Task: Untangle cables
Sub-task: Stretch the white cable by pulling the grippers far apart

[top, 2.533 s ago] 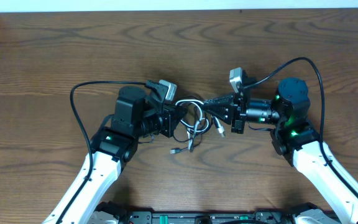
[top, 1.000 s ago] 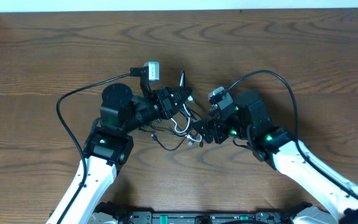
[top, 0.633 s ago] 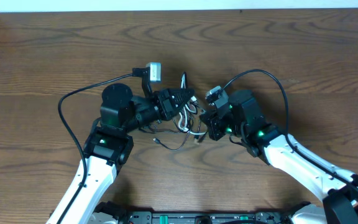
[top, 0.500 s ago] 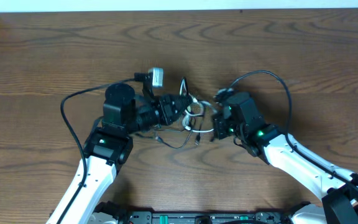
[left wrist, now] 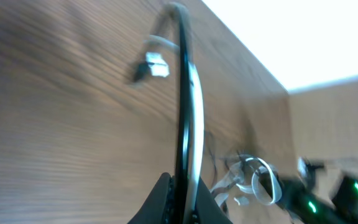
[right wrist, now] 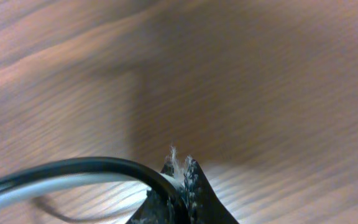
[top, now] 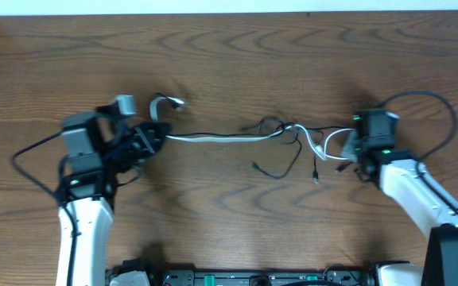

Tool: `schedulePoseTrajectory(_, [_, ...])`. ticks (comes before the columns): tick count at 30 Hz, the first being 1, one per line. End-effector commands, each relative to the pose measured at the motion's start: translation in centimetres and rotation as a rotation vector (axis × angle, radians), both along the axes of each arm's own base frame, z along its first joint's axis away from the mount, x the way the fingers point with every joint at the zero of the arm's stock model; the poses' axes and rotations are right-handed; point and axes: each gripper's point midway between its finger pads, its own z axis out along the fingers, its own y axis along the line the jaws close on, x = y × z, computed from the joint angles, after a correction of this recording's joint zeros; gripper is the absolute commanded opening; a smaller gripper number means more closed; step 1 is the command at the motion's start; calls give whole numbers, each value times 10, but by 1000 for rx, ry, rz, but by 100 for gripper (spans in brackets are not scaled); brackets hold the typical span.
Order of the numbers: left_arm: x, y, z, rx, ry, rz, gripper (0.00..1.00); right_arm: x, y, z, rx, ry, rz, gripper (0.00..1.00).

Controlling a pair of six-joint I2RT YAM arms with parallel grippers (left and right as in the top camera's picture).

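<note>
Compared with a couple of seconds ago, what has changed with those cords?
The left hand swung left and the right hand right, pulling the bunched cables out into a long line. The left hand shut on them first. Unchanged: the left hand's grip, and some loops still tangled toward the right.

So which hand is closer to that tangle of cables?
Right. The right hand sits just beside the tangle; the left hand is farther off, gripping the far end of the stretched cables.
</note>
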Motion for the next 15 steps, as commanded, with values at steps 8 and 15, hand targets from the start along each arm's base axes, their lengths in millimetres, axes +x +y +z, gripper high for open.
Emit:
schedulePoseTrajectory(8, [2, 108, 5, 67, -27, 331, 7, -24, -111, -5, 117, -8, -352, 1])
schedulePoseTrajectory(15, [3, 115, 4, 72, -22, 363, 7, -49, -155, -7, 195, -36, -576, 1])
